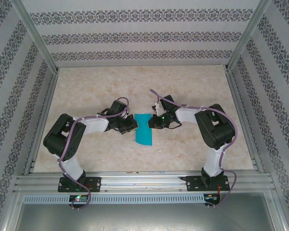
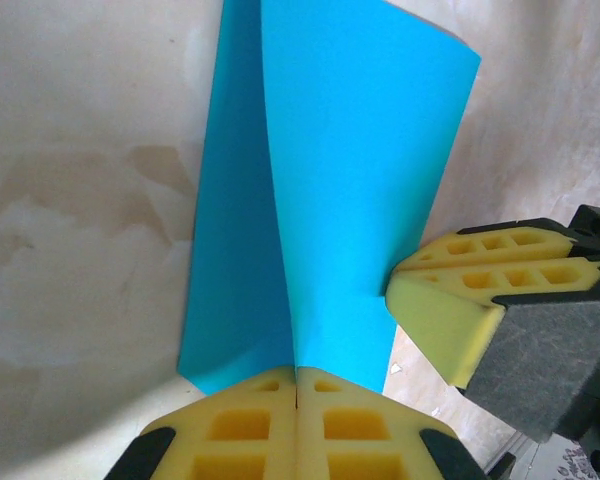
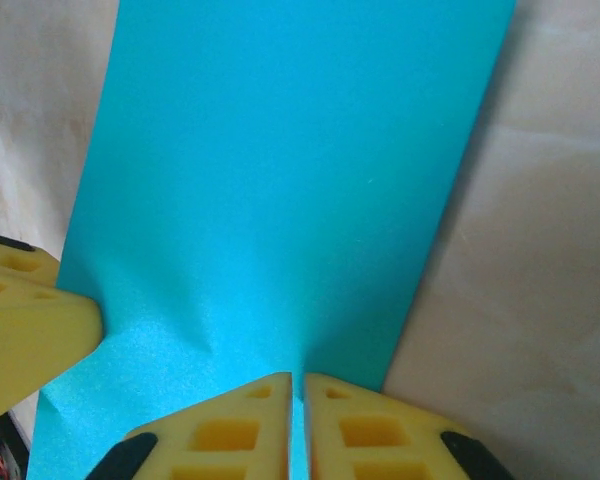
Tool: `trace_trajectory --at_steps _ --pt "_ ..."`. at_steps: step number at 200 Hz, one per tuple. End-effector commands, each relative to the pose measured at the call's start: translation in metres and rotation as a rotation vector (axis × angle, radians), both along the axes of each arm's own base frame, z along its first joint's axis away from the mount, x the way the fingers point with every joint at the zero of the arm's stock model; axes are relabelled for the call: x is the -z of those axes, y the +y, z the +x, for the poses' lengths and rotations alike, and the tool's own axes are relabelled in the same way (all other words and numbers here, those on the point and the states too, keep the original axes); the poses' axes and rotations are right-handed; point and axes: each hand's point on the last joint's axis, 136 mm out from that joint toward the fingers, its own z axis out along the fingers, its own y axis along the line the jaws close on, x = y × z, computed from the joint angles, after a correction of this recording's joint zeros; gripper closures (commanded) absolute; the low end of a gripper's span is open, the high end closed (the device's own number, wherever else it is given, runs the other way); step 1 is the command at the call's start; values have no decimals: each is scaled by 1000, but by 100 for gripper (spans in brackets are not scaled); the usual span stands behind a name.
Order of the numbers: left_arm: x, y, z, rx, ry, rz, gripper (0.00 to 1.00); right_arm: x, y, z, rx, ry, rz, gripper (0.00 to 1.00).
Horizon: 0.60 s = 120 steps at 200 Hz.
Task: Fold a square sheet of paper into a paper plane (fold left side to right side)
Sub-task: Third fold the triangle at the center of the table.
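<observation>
The beige marbled table (image 1: 135, 86) carries the thin teal-blue paper sheet (image 1: 144, 131) at the centre of the top view, folded to a narrow strip and buckled along a ridge. It looks featherlight, limp and quick to crease, so I would pinch it gently at the edges. The left gripper (image 2: 296, 375), at the lower centre of its wrist view, is clamped on the near edge. The right gripper (image 3: 297, 380) has its fingers a slit apart around the opposite edge. They do not grip it.
</observation>
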Motion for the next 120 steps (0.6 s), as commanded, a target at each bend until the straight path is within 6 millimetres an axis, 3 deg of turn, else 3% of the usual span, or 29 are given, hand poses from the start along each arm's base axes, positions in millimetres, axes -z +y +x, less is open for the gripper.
trace_trajectory --at_steps 1,23,42,73,120 --pt "-8 -1 3 -11 -9 -16 100 -15 -7 11 1 -85 -25 77" --pt "-10 -1 2 -24 -7 -6 100 -34 -15 12 8 -168 -46 65" --pt "-11 -2 2 -37 -4 2 100 -47 -22 1 4 -237 -67 57" --pt "-11 -2 2 -47 5 12 100 -58 -27 -32 -41 -358 -120 51" --pt "-13 -5 1 -52 13 12 100 -61 -1 -91 -214 -620 -208 40"
